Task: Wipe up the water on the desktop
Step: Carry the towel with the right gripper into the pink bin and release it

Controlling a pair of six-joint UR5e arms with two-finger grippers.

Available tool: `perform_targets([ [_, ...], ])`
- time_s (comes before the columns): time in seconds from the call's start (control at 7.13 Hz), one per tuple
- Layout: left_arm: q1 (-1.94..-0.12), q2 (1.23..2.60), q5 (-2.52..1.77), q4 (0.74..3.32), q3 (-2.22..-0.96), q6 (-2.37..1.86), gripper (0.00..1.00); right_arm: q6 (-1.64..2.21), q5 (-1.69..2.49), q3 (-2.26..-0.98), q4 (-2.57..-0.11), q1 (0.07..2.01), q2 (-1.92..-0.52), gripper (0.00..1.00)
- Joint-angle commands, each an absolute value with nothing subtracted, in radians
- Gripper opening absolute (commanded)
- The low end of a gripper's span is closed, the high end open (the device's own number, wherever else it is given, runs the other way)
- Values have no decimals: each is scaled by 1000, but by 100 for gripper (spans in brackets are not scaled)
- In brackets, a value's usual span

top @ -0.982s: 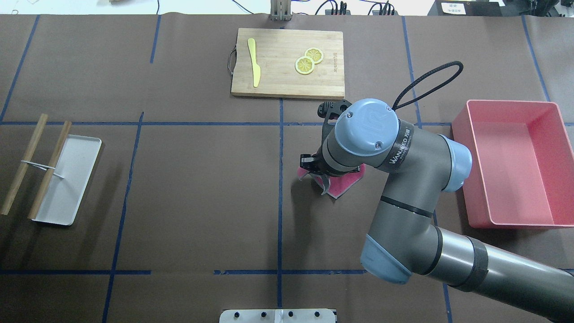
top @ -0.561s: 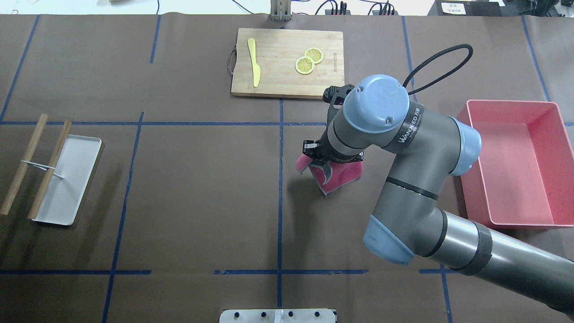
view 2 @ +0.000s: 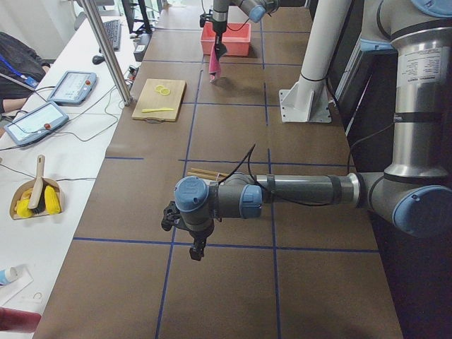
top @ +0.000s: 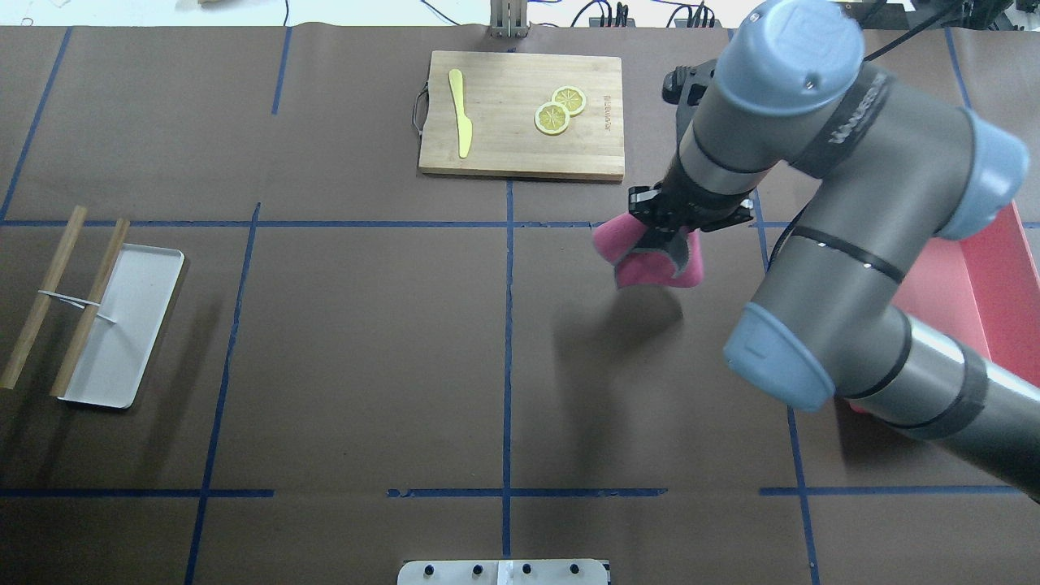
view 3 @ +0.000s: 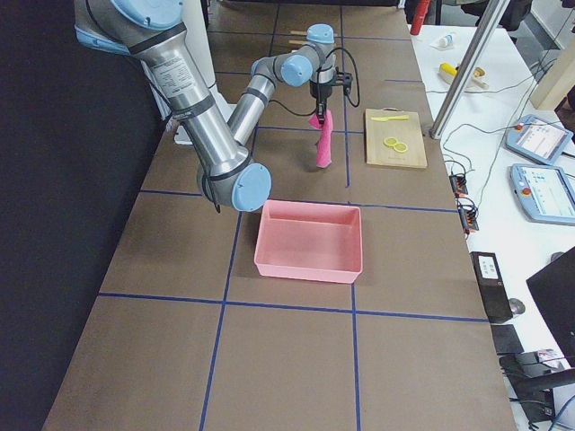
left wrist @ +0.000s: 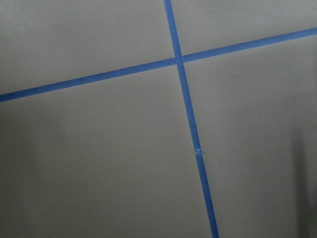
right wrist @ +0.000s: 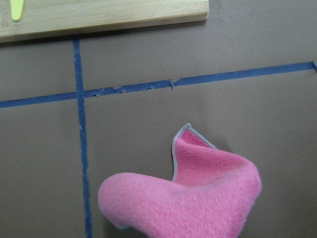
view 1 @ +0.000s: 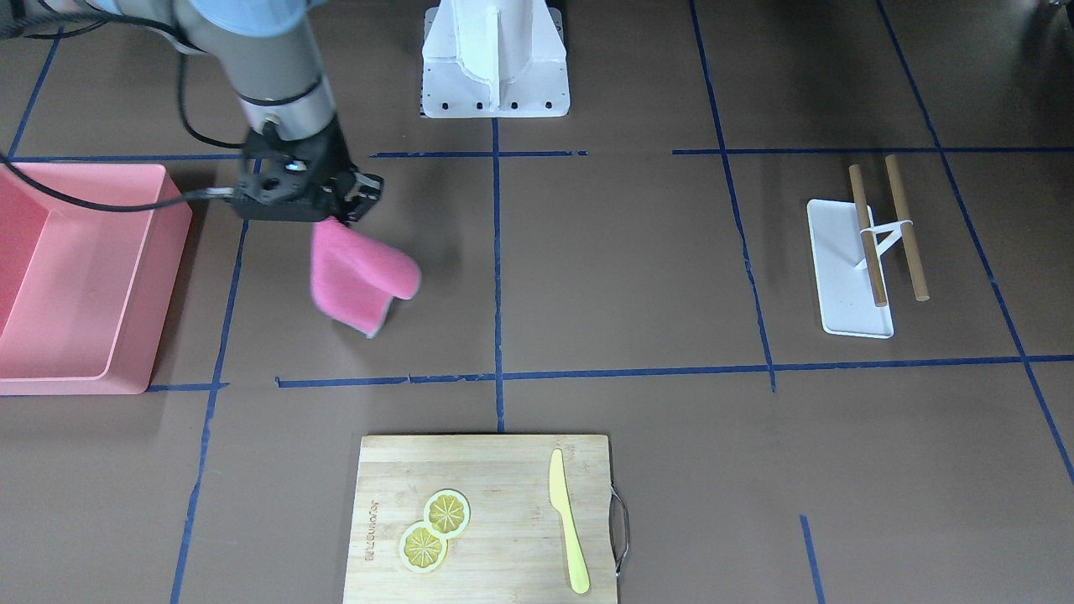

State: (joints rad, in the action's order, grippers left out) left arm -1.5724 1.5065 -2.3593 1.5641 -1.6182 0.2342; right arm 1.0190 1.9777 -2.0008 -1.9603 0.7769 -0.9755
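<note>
Dark-brown flat counter with blue tape lines lies under my arms; I see no wet spot. Close by, my left tool hangs over it; I cannot tell if it is spread. Farther out, my right tool pinches a soft pink cloth, hanging clear of the counter. I think wiping is under way; next I must lower the cloth flat and rub.

From overhead, the right arm hides most of the pink bin at 3 o'clock. The pink cloth partly buries the right hand's fingertips. The left hand shows only in the left side view, its jaws unreadable. In the front view the cutting board is cut off at 6 o'clock.
</note>
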Motion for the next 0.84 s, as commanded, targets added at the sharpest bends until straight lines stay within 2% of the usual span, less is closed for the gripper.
perform_targets([
  [0.0, -1572, 1508, -2359, 1571, -1630, 236, 100, 765, 2079, -2155, -2106, 937, -1085, 0],
  [0.28, -1572, 1512, -2358, 1569, -1632, 235, 100, 482, 2178, -2201, -2102, 1127, -1258, 0],
  [0.7, -1572, 1513, -2359, 1569, -1640, 233, 100, 99, 2270, -2192, -2100, 1366, -1475, 0],
])
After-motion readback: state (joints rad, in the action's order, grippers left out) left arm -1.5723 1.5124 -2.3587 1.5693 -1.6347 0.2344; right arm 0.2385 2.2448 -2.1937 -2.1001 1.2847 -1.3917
